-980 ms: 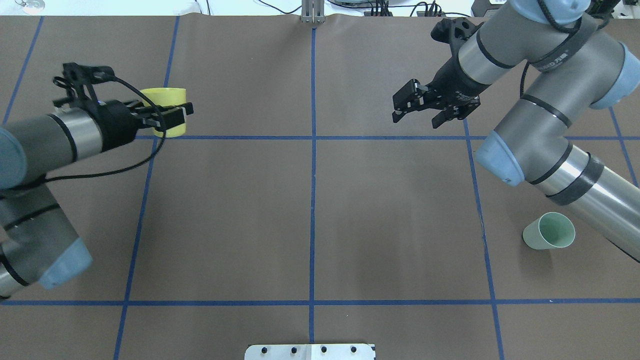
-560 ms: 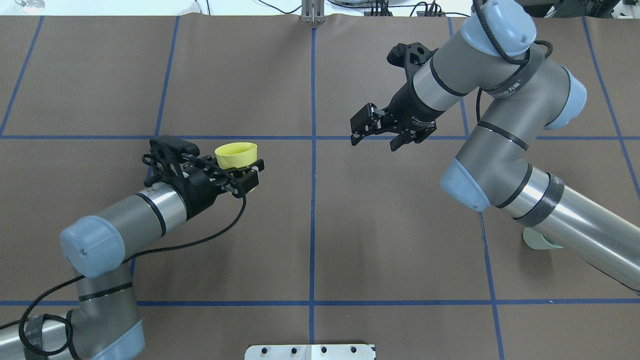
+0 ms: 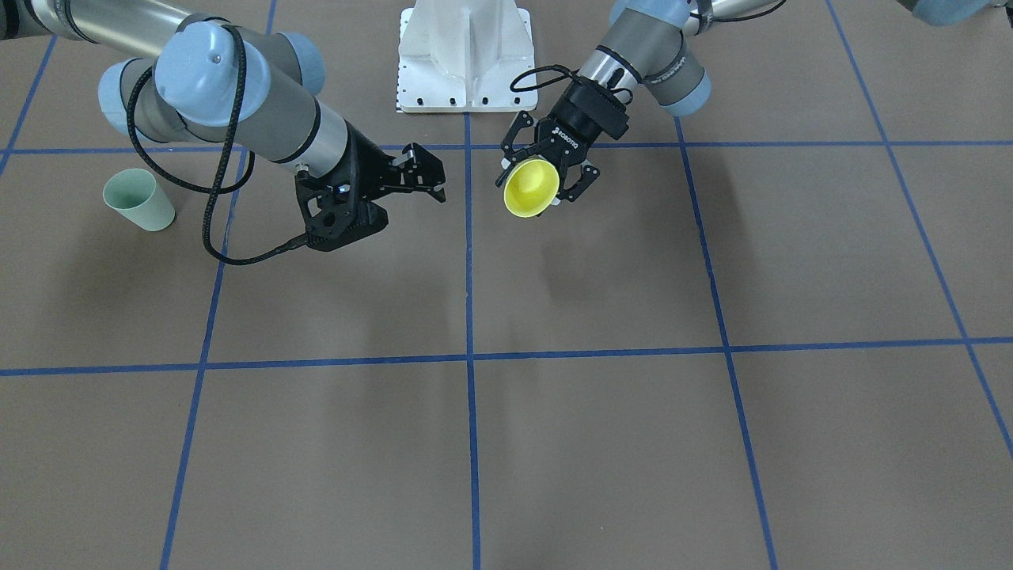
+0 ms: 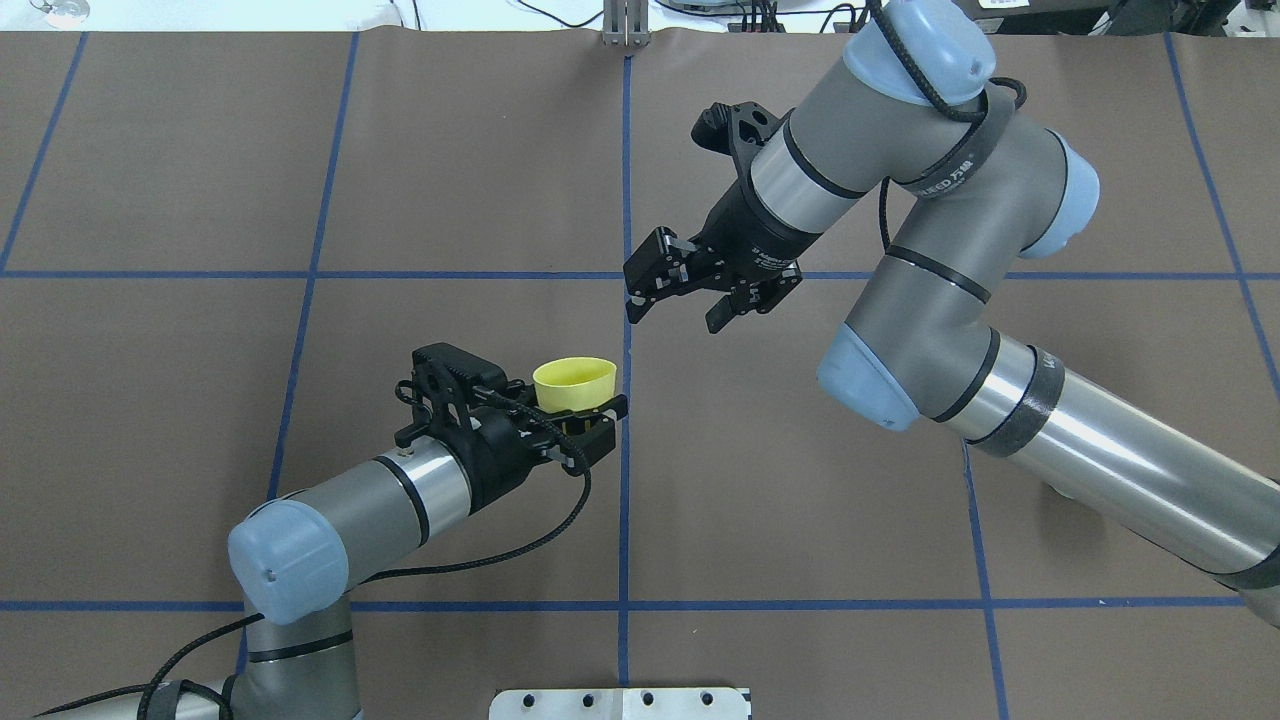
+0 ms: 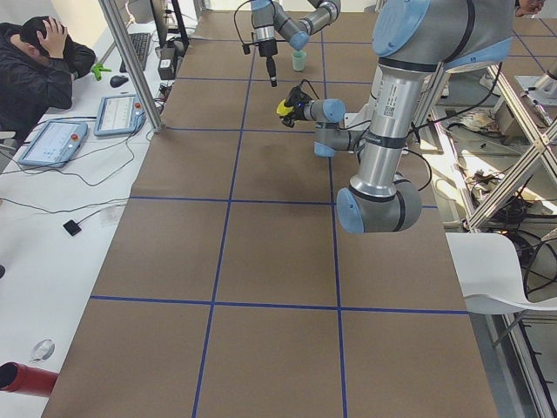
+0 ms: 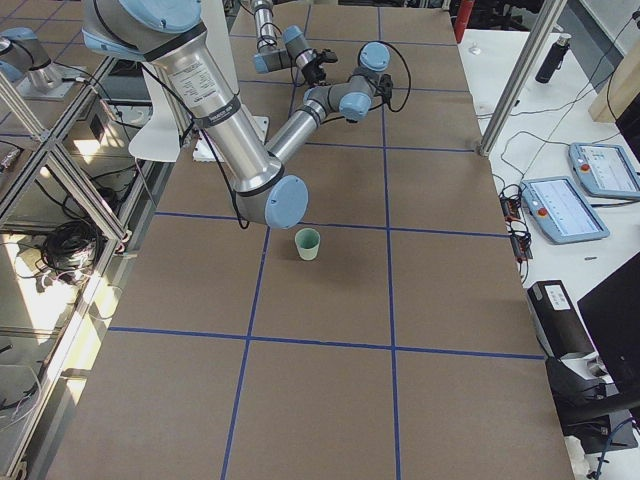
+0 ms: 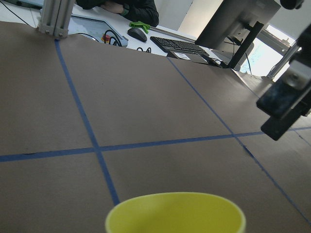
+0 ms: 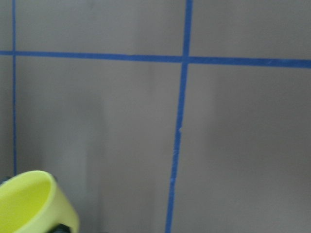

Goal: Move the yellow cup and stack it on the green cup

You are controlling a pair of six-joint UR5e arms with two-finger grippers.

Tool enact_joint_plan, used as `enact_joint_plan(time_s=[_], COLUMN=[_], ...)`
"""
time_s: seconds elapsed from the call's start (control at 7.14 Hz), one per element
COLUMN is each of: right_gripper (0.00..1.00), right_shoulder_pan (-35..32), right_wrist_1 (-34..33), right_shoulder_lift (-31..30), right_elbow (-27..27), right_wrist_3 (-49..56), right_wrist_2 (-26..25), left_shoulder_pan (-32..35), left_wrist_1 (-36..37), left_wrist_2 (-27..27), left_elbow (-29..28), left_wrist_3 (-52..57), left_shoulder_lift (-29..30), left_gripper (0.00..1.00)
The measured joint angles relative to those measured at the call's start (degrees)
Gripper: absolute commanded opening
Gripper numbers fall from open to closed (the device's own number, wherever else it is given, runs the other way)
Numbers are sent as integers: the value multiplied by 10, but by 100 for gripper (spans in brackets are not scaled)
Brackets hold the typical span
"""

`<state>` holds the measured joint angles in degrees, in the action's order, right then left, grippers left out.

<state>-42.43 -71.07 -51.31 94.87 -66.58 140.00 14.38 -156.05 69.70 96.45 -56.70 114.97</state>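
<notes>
Overhead exterior view is showing the left gripper (image 4: 592,432) clamping the lower body of the yellow cup (image 4: 575,384), its fingers pressing on opposite sides of the cup. The cup is tipped over in that grip with its mouth facing the far edge, and it is hanging above the middle of the brown surface (image 4: 450,150), just to the robot's left of the blue tape line (image 4: 625,520) that is running down the centre. The side view from the left is showing the cup clear of the surface. The right gripper (image 4: 675,316) is hovering close by on the other side of that centre line, a little nearer the far edge, with its jaws standing apart and nothing between them; it is not touching the yellow cup. The front-facing view is showing the green cup (image 3: 138,199) standing upright on the surface, mouth up, toward the robot's right end and nearer the robot's edge than the far edge, well apart from both grippers. In the overhead view the right arm (image 4: 1100,450) is covering the green cup.
</notes>
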Motion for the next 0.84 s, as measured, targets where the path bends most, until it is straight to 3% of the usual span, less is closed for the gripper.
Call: enact_joint_plan(time_s=[0.14,0.56,0.84], right_gripper=[83,80,80], right_shoulder_pan=[2,8,14], right_wrist_1=[-1,-3,-3], right_shoulder_lift=[6,10,8], right_elbow=[-5,-17,-19], right_wrist_3=[-4,-4,-3], right_wrist_2=[6,14,30], left_shoulder_pan=[-5,-9,-3], left_wrist_1=[-10,-70,-117], left_wrist_2=[4,93,105], left_elbow=[-6,-11,-33], left_wrist_3=[14,149,210], left_shoulder_lift=[13,20,20], left_gripper=[0,0,0])
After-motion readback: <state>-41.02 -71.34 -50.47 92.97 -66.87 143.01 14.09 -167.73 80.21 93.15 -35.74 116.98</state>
